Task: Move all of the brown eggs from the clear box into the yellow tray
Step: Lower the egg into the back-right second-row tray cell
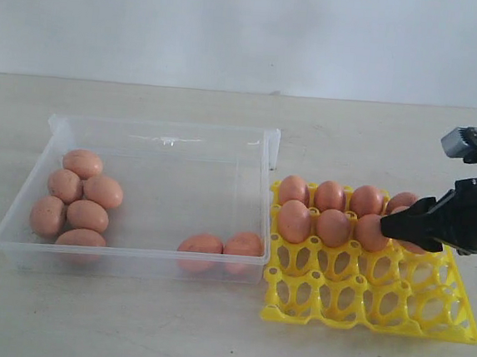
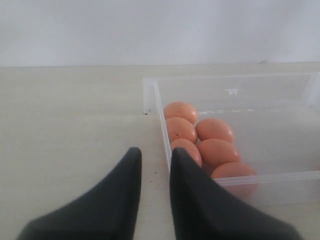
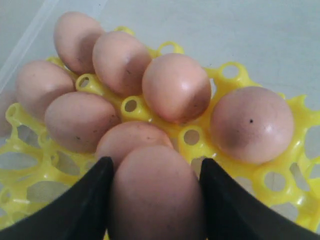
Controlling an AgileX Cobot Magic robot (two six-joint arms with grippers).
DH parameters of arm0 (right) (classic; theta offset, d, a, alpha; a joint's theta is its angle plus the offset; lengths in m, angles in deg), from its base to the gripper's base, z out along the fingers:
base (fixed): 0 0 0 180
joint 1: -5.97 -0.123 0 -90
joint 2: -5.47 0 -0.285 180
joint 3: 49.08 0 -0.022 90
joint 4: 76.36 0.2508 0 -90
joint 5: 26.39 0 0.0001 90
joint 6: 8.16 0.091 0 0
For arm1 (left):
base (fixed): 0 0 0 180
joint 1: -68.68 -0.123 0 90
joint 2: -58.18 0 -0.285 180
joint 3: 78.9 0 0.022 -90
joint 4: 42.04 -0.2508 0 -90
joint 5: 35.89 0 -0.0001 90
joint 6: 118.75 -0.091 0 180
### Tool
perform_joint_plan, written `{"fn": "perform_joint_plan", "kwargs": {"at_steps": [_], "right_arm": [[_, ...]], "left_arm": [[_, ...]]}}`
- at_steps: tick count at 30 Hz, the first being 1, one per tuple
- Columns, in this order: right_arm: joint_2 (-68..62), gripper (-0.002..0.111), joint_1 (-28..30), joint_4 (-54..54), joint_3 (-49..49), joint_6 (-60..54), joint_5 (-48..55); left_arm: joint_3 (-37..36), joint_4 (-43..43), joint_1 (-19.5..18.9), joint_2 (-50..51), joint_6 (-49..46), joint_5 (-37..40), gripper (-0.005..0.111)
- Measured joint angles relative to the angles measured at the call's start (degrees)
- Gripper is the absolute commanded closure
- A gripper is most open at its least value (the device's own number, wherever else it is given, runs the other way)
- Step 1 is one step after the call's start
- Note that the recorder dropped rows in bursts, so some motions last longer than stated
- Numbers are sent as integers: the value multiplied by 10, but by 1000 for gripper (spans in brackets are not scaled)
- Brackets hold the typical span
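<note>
Right fingers [image 3: 80, 205] pinch one brown egg [image 3: 155, 195] at the yellow tray [image 3: 306, 117]; left fingers [image 2: 200, 200] spread, empty, beside the clear box [image 2: 160, 100].

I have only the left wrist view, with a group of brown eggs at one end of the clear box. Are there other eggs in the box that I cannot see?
Observer: Yes, two more eggs lie by the near wall of the clear box, toward its opposite end.
Operator: How full is the yellow tray?
Observer: It holds seven eggs, four in the back row and three in the next.
Operator: And the right tool?
Observer: It is over the tray, closed on an eighth egg at that row's free cup.
</note>
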Motion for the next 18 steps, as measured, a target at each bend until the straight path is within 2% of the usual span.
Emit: {"fn": "perform_joint_plan", "kwargs": {"at_steps": [8, 18], "right_arm": [[-1, 108, 0, 44, 0, -17, 42], [-1, 108, 0, 93, 0, -63, 19]], "left_arm": [[0, 0, 0, 0, 0, 0, 85], [0, 0, 0, 0, 0, 0, 85]]}}
